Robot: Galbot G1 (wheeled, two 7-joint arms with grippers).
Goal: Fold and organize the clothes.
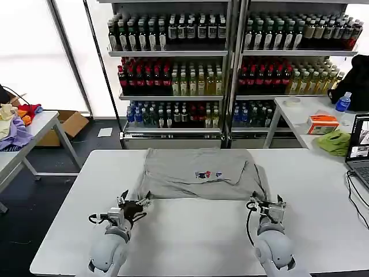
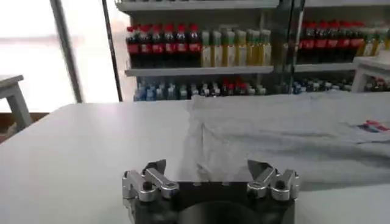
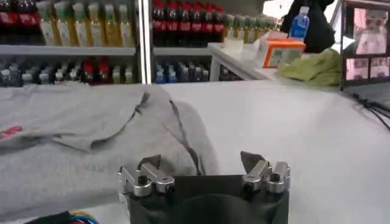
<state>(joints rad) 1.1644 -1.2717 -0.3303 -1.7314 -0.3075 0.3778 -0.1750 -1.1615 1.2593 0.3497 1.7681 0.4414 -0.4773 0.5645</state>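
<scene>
Grey shirt (image 1: 199, 173) lies flat on the white table (image 1: 323, 225), mid-table toward the far edge, partly folded. Small multicoloured chest print (image 1: 208, 174) faces up near the middle. Near hem runs roughly straight across; right side bunches into a rounded fold, left side tapers toward the near-left corner.

Left gripper (image 1: 134, 203) sits low over the table at the shirt's near-left corner, just beside the hem. Fingers wide apart, holding nothing. In the left wrist view the left gripper (image 2: 209, 170) points at the shirt's edge, with cloth (image 2: 286, 134) just beyond the fingertips (image 2: 157, 167); can't tell if they touch it.

Right gripper (image 1: 266, 203) sits at the shirt's near-right corner, next to the rounded fold. Fingers wide apart, empty. In the right wrist view the right gripper (image 3: 201, 163) faces the grey cloth (image 3: 79, 140), and one fingertip (image 3: 149, 162) shows against the fabric while the other is over bare table.

Both arms come in from the near edge, roughly symmetric, one on each side of the shirt.

Background: shelves of bottles (image 1: 173, 75) behind the table, side table on the right with a lime-green cloth (image 1: 334, 142) and an orange box (image 1: 322, 123), a laptop (image 1: 360, 151) at the right edge.
</scene>
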